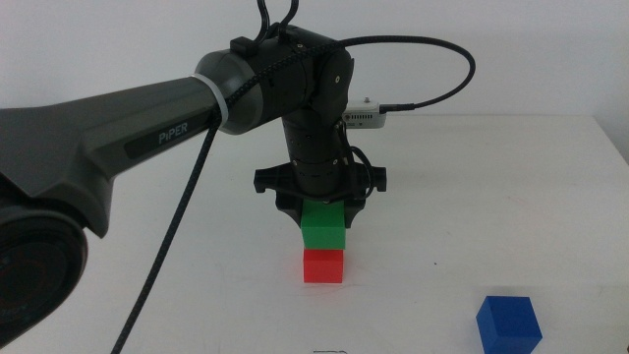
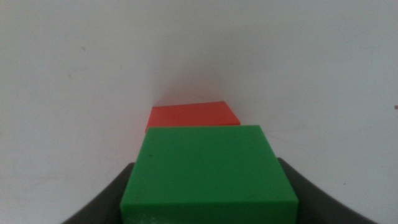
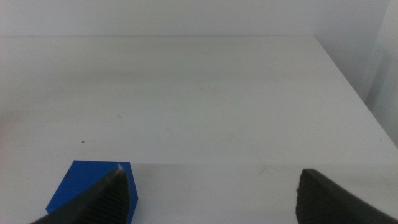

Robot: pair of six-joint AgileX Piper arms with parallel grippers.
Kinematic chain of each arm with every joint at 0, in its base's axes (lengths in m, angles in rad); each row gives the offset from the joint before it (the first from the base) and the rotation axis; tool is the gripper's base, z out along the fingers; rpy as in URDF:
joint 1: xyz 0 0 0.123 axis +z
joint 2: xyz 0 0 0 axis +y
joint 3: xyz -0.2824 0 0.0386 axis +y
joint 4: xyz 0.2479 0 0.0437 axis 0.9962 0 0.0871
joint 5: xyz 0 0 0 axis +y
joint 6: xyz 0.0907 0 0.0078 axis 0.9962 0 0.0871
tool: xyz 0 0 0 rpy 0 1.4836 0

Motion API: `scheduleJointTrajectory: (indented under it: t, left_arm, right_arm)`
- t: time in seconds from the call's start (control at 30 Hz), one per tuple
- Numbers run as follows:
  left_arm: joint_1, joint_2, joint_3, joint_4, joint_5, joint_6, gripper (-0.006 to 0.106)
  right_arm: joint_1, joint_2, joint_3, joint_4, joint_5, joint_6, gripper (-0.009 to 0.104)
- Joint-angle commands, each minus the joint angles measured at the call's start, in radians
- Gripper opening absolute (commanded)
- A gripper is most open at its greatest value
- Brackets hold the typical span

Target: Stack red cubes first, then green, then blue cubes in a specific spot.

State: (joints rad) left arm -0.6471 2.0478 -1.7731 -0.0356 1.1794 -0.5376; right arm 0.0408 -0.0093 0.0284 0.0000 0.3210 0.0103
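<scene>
Left end effector point(image 1: 324, 218) grips the green cube point(image 1: 323, 226) just above the red cube point(image 1: 323, 265); right end effector point(image 3: 211, 193), wide, waits by the blue cube point(image 3: 87, 186).

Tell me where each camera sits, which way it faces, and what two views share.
Middle view: above the table's front, looking forward and down; left arm over the green cube and red cube.
Left wrist view: on the left arm, looking down; left gripper holds the green cube.
Right wrist view: on the waiting right arm, facing across the table; open right gripper, blue cube.
Middle and left wrist share green and red.
</scene>
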Motion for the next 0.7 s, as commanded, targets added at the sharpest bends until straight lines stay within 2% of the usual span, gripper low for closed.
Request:
scheduleJointTrajectory:
  t: [0.0,0.5,0.53,0.57,0.6,0.63,0.67]
  left_arm:
    - [-0.008,-0.059,-0.031,-0.011,-0.017,-0.017,-0.002]
    - [-0.008,-0.016,-0.026,-0.004,0.015,-0.033,-0.002]
    - [-0.008,-0.007,-0.026,-0.002,0.024,-0.033,0.003]
    - [-0.008,-0.007,-0.026,0.009,0.016,-0.032,0.014]
    - [-0.008,-0.007,-0.026,0.011,0.014,-0.032,0.019]
    - [-0.008,-0.007,-0.026,0.013,0.002,-0.032,0.049]
    - [-0.008,-0.007,-0.026,0.016,-0.004,-0.033,0.065]
  right_arm:
    - [-0.005,-0.023,-0.018,-0.010,-0.071,-0.010,0.080]
    - [-0.005,-0.023,-0.018,-0.010,-0.071,-0.010,0.080]
    - [-0.005,-0.023,-0.018,-0.010,-0.071,-0.010,0.080]
    - [-0.005,-0.023,-0.018,-0.010,-0.071,-0.010,0.080]
    - [-0.005,-0.023,-0.018,-0.010,-0.071,-0.010,0.080]
    - [-0.005,-0.023,-0.018,-0.010,-0.071,-0.010,0.080]
    - [-0.005,-0.023,-0.018,-0.010,-0.071,-0.010,0.080]
